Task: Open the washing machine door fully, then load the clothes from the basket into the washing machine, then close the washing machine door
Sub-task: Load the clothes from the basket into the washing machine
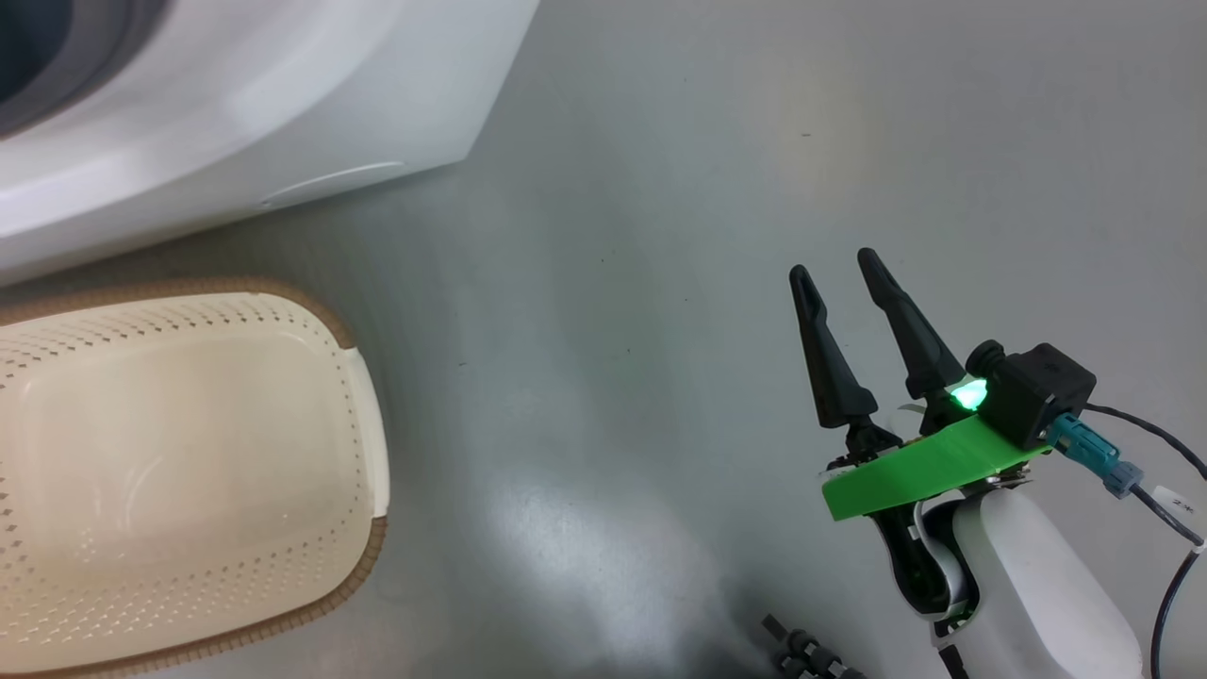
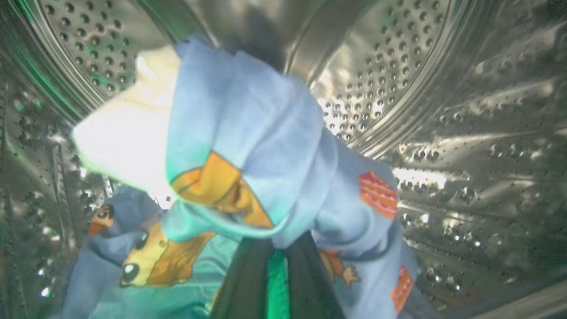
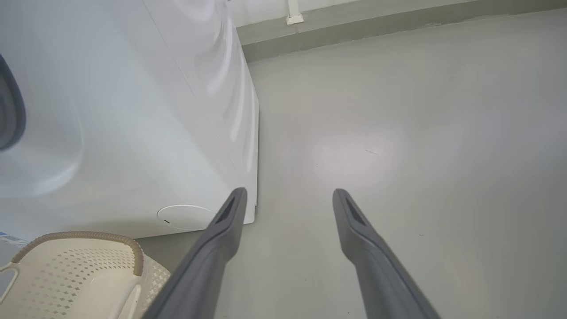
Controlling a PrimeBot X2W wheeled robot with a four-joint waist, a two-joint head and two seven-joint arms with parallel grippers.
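Note:
Inside the washing machine's perforated steel drum (image 2: 443, 133), my left gripper (image 2: 274, 241) is shut on the clothes (image 2: 266, 133), a light-blue fabric with orange-brown bears. The fabric drapes over the fingertips, and more of it lies lower left. The white washing machine (image 1: 283, 104) stands at the upper left of the head view, and its front and side (image 3: 133, 110) also show in the right wrist view. The basket (image 1: 368, 424) sits before it on the floor with its bare bottom showing. My right gripper (image 1: 834, 269) hangs open over the floor, holding nothing. The washing machine door is out of view.
Grey floor (image 1: 660, 283) stretches to the right of the machine and basket. The round lower flap (image 3: 186, 217) sits near the machine's bottom corner, just above the basket rim (image 3: 88, 235). A wall base (image 3: 354, 26) runs behind. A black cable (image 1: 1169, 575) trails from my right wrist.

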